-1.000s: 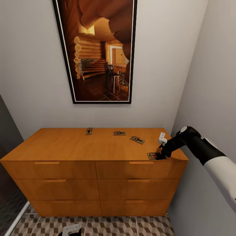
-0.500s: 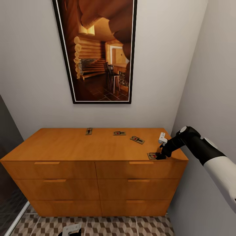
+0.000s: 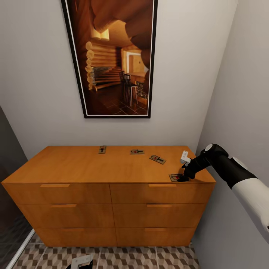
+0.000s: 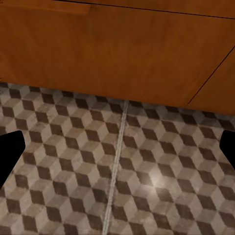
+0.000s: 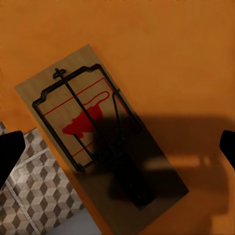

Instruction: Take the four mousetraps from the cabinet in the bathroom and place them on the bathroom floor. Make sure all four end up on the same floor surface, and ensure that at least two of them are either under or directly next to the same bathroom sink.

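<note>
Cabinet (image 3: pixel 108 175): orange-brown chest of drawers against the back wall, under a framed picture (image 3: pixel 112 56); its flat top carries all four traps.
Traps: three lie toward the back of the top, one left of middle (image 3: pixel 102 149), one near the middle (image 3: pixel 136 151), one to its right (image 3: pixel 157 159); the fourth (image 3: pixel 174 177) sits at the front right corner, right at the edge.
Right pincer (image 3: pixel 183 178): arm reaches in from the right, tips down at the corner trap. In the right wrist view the trap (image 5: pixel 98 132) lies between the two dark fingertips (image 5: pixel 9 152), which stand wide apart at the frame's sides; jaws open, gripping nothing. The trap's long side lies just inside the cabinet edge, with floor tiles showing past it.
Left pincer (image 4: pixel 117 152): low in front of the cabinet, pointing at the floor (image 4: pixel 117 171); fingertips far apart, open, empty.
Floor: cube-pattern tiles, seen in the head view below the drawers (image 3: pixel 149 257).
</note>
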Controlling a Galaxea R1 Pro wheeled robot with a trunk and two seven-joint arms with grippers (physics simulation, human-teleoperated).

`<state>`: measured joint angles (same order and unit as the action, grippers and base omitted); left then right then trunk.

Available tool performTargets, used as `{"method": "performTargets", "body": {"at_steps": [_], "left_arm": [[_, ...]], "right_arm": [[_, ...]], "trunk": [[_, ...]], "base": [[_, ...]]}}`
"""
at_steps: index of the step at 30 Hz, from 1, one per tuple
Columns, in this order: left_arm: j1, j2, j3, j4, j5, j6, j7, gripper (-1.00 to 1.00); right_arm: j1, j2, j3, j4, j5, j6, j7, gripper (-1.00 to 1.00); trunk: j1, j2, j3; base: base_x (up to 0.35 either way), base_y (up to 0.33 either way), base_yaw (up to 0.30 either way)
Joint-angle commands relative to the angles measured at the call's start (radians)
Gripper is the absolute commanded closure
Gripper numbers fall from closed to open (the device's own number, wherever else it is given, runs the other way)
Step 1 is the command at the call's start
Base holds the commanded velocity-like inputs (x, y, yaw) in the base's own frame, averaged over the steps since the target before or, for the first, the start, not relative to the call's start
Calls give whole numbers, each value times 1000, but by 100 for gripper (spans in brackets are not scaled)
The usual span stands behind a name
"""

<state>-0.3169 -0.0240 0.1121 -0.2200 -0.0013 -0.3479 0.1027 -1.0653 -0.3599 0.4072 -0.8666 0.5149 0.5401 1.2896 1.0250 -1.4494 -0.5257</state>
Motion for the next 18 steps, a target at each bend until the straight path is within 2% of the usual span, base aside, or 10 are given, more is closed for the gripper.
{"method": "performTargets", "body": {"at_steps": [1,18], "left_arm": [[-1,-1,4,1,0,-3,0,-100],[-1,-1,4,1,0,-3,0,-100]], "right_arm": [[-1,-1,2,-2,2,9,4,-100],[-1,-1,2,-2,2,9,4,-100]], "trunk": [[0,-1,-1],[0,-1,-1]], "base": [[-2,8,0],[-10,17,0]]}}
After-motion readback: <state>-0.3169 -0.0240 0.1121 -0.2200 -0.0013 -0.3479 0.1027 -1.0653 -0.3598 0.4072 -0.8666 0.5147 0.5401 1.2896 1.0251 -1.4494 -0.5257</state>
